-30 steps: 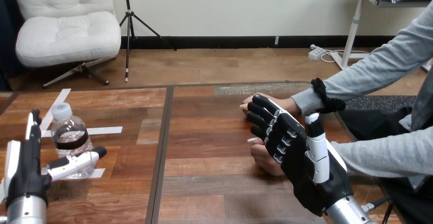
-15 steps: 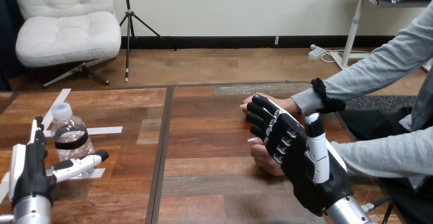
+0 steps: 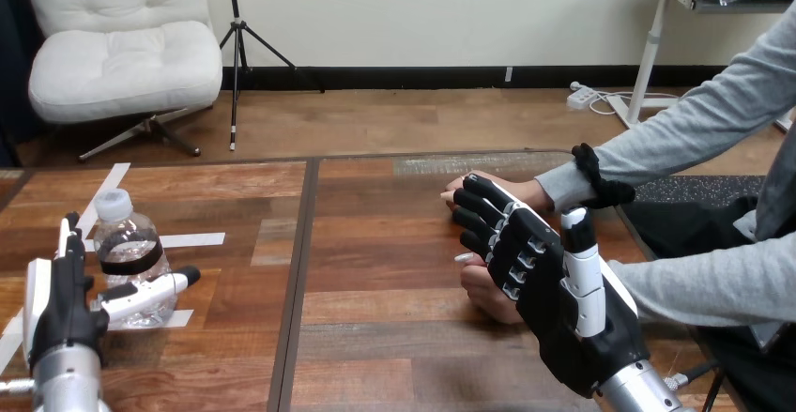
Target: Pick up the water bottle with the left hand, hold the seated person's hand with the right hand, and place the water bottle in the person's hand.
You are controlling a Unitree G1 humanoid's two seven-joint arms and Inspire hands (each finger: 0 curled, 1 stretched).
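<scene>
— Wooden table [image 3: 375, 337], starting from the near edge: what sits closest?
— The right hand [image 3: 573, 323], low at the view's right. Its fingers are loosely spread and only lightly bent, and the thumb stands up. They pinch nothing.
— And the person?
— The person's nearer hand [image 3: 483, 297] rests on the table just behind those fingers, partly hidden by them. I cannot tell whether the two touch. Nothing is curled round it.
— The other side?
— The left hand [image 3: 58, 304] stands on edge at the view's left. Its fingers are straight and point away, and its thumb is stretched out to the right.
— Where is the water bottle [image 3: 127, 243]?
— Upright on the table, in the crook between those fingers and the thumb. The thumb crosses in front of its lower part and the fingers stand at its left. I cannot make out contact, and the hand is not closed on it. The bottle has a white cap and a dark band around its middle.
— Farther out?
— White tape strips [image 3: 192, 239] lie on the wood around the bottle. Toward the far edge, the person's farther hand [image 3: 469, 185] lies on the table, well apart from the bottle.
</scene>
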